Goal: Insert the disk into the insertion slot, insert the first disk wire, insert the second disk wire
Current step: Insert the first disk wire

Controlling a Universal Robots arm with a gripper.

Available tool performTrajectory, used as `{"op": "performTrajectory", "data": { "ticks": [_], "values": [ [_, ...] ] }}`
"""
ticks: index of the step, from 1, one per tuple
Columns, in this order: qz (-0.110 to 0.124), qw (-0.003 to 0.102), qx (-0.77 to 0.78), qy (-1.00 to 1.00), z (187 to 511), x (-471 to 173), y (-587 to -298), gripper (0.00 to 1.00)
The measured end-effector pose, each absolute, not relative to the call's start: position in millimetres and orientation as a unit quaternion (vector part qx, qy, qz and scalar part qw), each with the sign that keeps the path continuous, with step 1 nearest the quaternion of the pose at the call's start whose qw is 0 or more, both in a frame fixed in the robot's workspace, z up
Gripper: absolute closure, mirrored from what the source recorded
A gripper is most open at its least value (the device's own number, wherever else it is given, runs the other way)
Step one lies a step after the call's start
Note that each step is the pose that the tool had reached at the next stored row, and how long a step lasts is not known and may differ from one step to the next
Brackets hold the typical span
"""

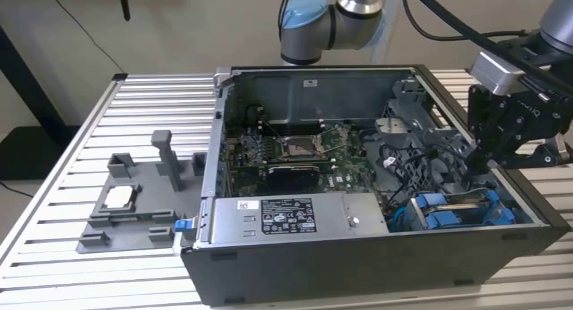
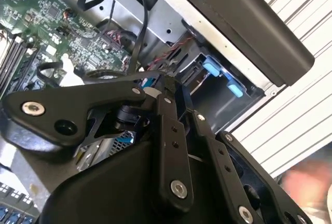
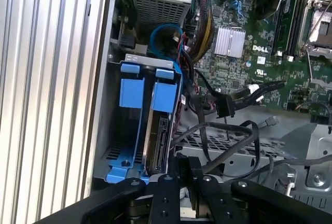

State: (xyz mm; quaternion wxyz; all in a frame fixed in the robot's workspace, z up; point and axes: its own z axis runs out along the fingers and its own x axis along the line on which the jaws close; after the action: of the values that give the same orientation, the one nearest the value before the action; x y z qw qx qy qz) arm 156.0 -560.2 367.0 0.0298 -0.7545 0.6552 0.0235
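Observation:
The disk [image 3: 158,141] sits edge-on in the insertion slot [image 3: 104,130], between its blue carrier rails [image 3: 165,97]. In the exterior view the disk [image 1: 461,209] lies in the bay at the case's front corner, on that view's right. My gripper [image 1: 479,172] hangs inside the case just above that bay. In both wrist views the fingertips [image 3: 181,168] stand close together, shut. A black wire [image 3: 207,141] loops right past them; I cannot tell whether it is pinched. A loose black connector [image 3: 223,105] dangles over the motherboard.
The open case [image 1: 376,256] rests on a slatted metal table [image 1: 107,122]. A long grey box with white stickers [image 1: 286,219] lines the front wall, beside the motherboard [image 1: 296,152]. A grey fixture [image 1: 134,202] lies on the exterior view's left. Cable bundles [image 3: 197,32] crowd the bay.

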Motion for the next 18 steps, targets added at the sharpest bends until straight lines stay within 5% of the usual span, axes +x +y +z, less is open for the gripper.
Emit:
{"op": "performTrajectory", "data": {
  "ticks": [18],
  "values": [
    [0.036, 0.018, -0.709, 0.704, 355.6, 163.4, -561.9, 0.81]
  ]
}}
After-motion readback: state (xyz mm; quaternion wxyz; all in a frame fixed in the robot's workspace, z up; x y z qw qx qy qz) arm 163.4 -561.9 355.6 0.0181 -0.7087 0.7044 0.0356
